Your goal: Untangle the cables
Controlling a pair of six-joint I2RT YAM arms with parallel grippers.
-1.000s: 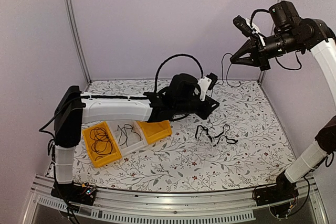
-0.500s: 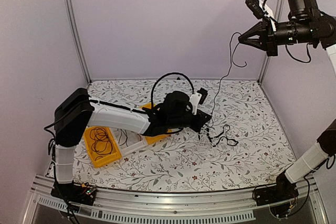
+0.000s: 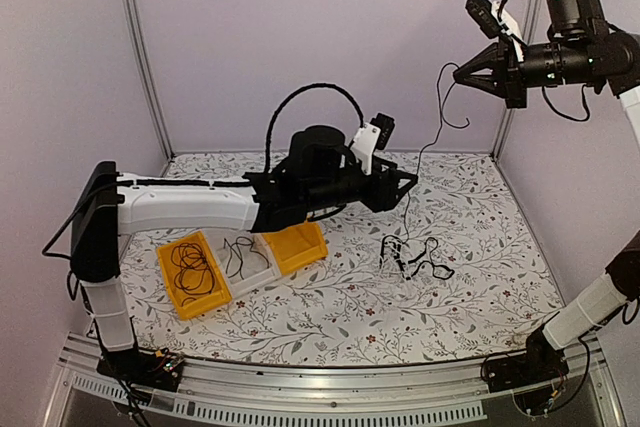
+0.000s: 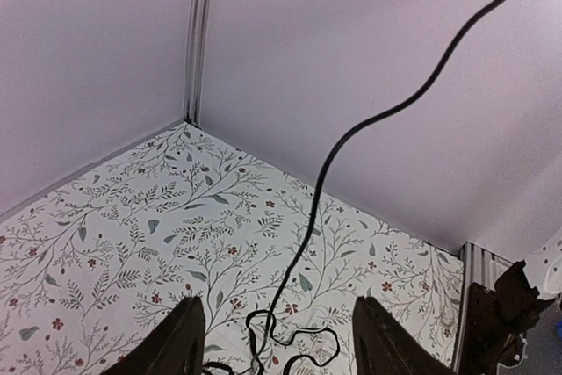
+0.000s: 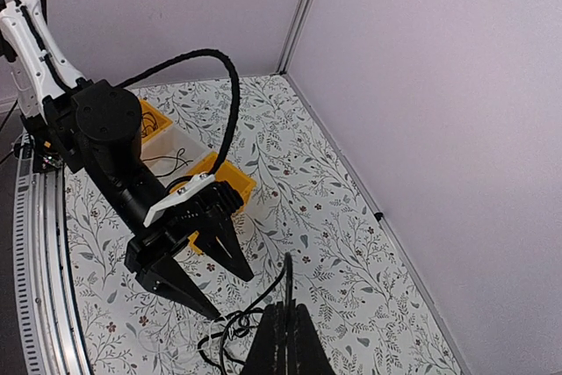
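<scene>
A tangle of thin black cables (image 3: pixel 412 257) lies on the floral table right of centre. One black cable (image 3: pixel 425 152) climbs from it to my right gripper (image 3: pixel 460 74), which is high at the back right and shut on that cable. The right wrist view shows the cable (image 5: pixel 285 274) coming out of the closed gripper (image 5: pixel 285 333), with the tangle (image 5: pixel 224 340) below. My left gripper (image 3: pixel 408 180) hovers open well above the tangle. In its wrist view the rising cable (image 4: pixel 351 138) passes untouched between the spread fingers (image 4: pixel 189 340), beyond them.
A yellow bin (image 3: pixel 172 292) at the left holds a coiled black cable. Beside it stand a pale tray (image 3: pixel 262 277) with another thin cable and a second yellow bin (image 3: pixel 300 247). Walls and metal posts close in the back and both sides.
My left gripper closed down at the tangle, then opened and lifted up and back from it. My right gripper rose higher with the black cable, then held still.
</scene>
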